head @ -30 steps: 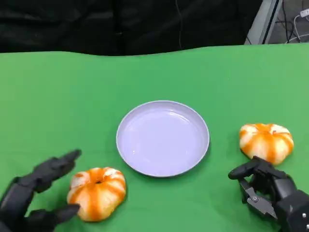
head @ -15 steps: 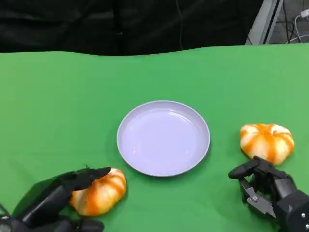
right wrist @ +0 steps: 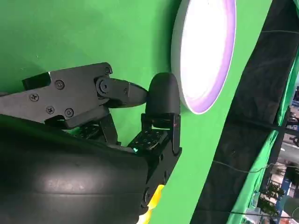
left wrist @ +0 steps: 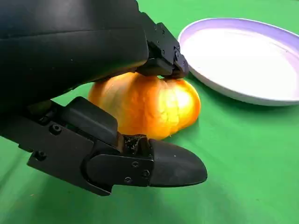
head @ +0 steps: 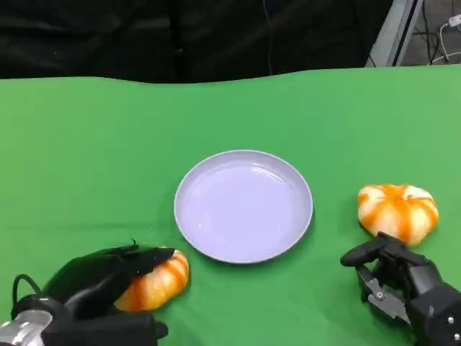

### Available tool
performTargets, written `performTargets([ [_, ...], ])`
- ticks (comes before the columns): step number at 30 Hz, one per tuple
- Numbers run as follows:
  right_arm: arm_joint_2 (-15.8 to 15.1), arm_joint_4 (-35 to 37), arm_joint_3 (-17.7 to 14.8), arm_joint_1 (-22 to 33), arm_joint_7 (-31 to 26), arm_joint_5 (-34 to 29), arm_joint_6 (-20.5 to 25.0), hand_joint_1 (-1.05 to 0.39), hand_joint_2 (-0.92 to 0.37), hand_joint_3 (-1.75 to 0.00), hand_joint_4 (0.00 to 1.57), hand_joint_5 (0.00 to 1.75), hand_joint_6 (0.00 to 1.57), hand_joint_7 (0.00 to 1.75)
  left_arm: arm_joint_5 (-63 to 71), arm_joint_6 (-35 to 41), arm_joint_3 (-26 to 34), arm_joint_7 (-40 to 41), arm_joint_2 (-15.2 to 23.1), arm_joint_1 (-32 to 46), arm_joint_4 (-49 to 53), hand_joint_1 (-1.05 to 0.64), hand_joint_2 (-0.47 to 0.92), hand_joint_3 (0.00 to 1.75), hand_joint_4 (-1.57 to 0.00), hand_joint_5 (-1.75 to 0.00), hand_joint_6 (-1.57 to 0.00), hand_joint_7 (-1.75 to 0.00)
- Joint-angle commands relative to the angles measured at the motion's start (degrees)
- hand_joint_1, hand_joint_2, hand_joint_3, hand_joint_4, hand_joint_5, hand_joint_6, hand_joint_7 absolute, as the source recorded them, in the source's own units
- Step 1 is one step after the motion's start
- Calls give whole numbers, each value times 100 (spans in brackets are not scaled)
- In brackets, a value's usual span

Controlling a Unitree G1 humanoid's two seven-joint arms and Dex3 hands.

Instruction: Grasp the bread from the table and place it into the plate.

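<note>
Under the left hand (head: 101,285), wrist cam shows fingers (left wrist: 159,56) open around bread (left wrist: 149,105); right hand's (head: 403,285) fingers curled, holding nothing.

Your table (head: 86,144) is covered in a uniform bright green cloth. The plate (head: 243,206) is pale lavender-white, plain, with a violet tint along its rim in the right wrist view. Both bread rolls are orange with cream-white stripes: one by the left hand (head: 162,277), one at the right (head: 397,210). Both hands are matte black, left (head: 94,288) and right (head: 400,285). The backdrop (head: 180,36) behind your table is black.
</note>
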Motion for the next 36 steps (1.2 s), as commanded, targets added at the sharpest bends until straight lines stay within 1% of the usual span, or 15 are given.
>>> performTargets([
  [1, -46, 14, -14, 71, 28, 43, 110, -29, -92, -43, 68, 175, 74, 119, 13, -82, -90, 400, 82, 96, 120, -45, 92, 25, -48, -5, -44, -2],
  [2, -47, 16, -15, 73, 30, 45, 107, -29, -92, -43, 68, 175, 74, 119, -21, -137, -90, 496, 80, 110, 157, -28, 92, 20, -50, -4, -45, -2],
  [4, -49, 25, -18, 72, 30, 46, 99, -29, -92, -43, 68, 175, 74, 119, -95, -198, -89, 609, 80, 128, 212, -11, 92, 18, -54, -4, -46, -1],
  [16, -50, -16, -19, 79, 26, 44, 127, -30, -92, -42, 68, 175, 75, 118, -231, -96, -114, 593, 151, 222, 30, 4, 92, 22, -56, -2, -51, -2],
  [19, -58, -15, -12, 80, 7, 20, 122, -30, -92, -42, 68, 175, 75, 118, -160, -122, -113, 800, 109, 232, 52, 6, 92, 23, -59, -3, -54, -3],
  [23, -51, -20, -15, 77, 17, 31, 127, -29, -92, -42, 67, 175, 75, 118, -95, -166, -113, 1282, 0, 183, 243, 5, 92, 19, -94, -11, -80, -8],
  [25, -45, -18, -19, 76, 30, 45, 130, -29, -92, -42, 67, 175, 75, 117, -70, -239, -94, 1677, -87, 163, 385, 3, 92, 9, -125, -8, -110, -8],
  [26, -45, -20, -19, 77, 35, 47, 132, -29, -92, -42, 67, 175, 75, 117, -43, -286, -96, 1889, -119, 162, 455, 0, 92, 8, -139, -15, -126, -11],
  [29, -54, -27, -12, 77, 20, 23, 127, -29, -92, -42, 67, 175, 75, 117, -2, -432, -126, 2293, -148, 153, 604, -7, 91, 15, -111, -103, -142, -7],
  [30, -58, -28, -9, 75, 12, 11, 129, -29, -92, -42, 67, 175, 75, 117, 3, -486, -134, 2398, -152, 145, 654, -9, 87, 25, -107, -117, -144, -8],
  [31, -55, -29, -13, 75, 28, 26, 137, -29, -92, -42, 67, 175, 75, 117, -7, -568, -134, 2515, -158, 142, 702, -10, 79, 41, -105, -124, -144, -10],
  [32, -51, -30, -16, 75, 43, 40, 143, -29, -92, -42, 67, 175, 75, 117, -17, -627, -138, 2594, -158, 136, 740, -10, 68, 65, -103, -131, -142, -17],
  [33, -49, -24, -19, 73, 46, 45, 140, -29, -92, -42, 67, 175, 75, 117, -15, -666, -141, 2677, -161, 133, 769, -11, 62, 76, -103, -133, -137, -28],
  [35, -44, -15, -23, 64, 40, 47, 134, -29, -92, -42, 67, 175, 75, 117, 14, -756, -138, 2911, -174, 119, 842, -11, 59, 84, -104, -134, -119, -65],
  [36, -48, -14, -19, 61, 29, 32, 136, -29, -92, -42, 67, 175, 75, 117, 30, -788, -141, 3000, -174, 109, 876, -11, 59, 85, -104, -134, -114, -74],
])
